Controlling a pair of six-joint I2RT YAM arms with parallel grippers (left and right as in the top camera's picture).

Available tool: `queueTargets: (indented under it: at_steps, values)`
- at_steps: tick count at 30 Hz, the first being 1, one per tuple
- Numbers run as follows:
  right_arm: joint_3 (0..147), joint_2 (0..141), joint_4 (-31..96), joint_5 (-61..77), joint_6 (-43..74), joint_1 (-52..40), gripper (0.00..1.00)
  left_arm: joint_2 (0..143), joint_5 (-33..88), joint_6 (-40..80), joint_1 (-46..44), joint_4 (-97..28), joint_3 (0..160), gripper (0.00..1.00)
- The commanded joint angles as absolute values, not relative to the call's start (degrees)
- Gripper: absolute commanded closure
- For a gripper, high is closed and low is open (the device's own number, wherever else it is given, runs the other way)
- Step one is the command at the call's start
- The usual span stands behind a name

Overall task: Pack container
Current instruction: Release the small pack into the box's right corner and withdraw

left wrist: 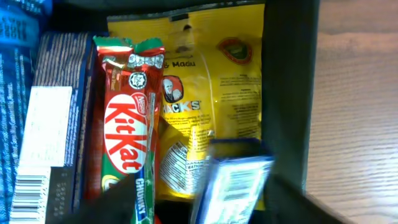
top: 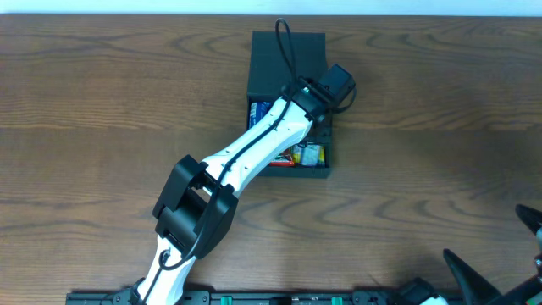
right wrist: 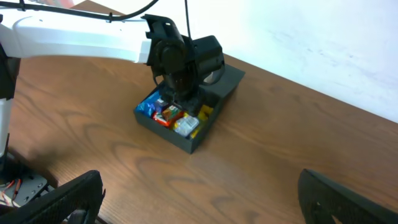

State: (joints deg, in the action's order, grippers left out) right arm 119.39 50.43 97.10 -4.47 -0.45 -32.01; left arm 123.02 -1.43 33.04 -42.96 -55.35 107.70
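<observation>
Packing: left gripper down in the container, right gripper spread wide.
The dark container sits mid-table towards the far edge, its flap lid folded back, with a KitKat bar beside a yellow snack bag. A blurred blue-and-white packet hangs at the left jaws; I cannot tell whether they clamp it.

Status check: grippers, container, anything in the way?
Left gripper down in container, grip unclear. Right gripper open, off to the side. Its flap open; KitKat, yellow packet inside. No obstruction seen.
</observation>
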Motion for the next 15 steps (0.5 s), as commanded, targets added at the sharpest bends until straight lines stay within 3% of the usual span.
queueTargets:
  at_steps: [1, 8, 11, 12, 13, 14, 15]
  values:
    - [119.1, 50.3, 97.2, -4.2, 0.4, -32.2, 0.01, 123.7, 0.3, 31.4, -42.7, -55.8, 108.6, 0.28]
    - [119.1, 50.3, 96.6, -6.3, 0.4, -32.2, 0.01, 119.7, -1.1, 27.3, -41.8, -58.0, 117.6, 0.45]
    - [119.1, 50.3, 96.0, -9.4, 1.0, -32.2, 0.06, 116.0, -6.7, 25.0, -39.5, -58.7, 122.5, 0.64]
    - [119.0, 50.3, 95.7, -11.4, 2.2, -32.2, 0.12, 114.8, -7.8, 24.1, -38.5, -58.6, 123.4, 0.77]
    - [118.4, 50.3, 95.1, -14.0, 4.0, -32.2, 0.24, 113.1, -8.3, 23.1, -36.6, -58.3, 124.1, 0.91]
    - [117.7, 50.3, 94.5, -16.2, 5.6, -32.2, 0.38, 111.8, -8.3, 22.6, -34.8, -58.0, 124.3, 0.94]
    - [116.7, 50.3, 93.7, -17.7, 6.9, -32.2, 0.65, 110.8, -8.0, 22.7, -33.0, -57.9, 124.3, 0.94]
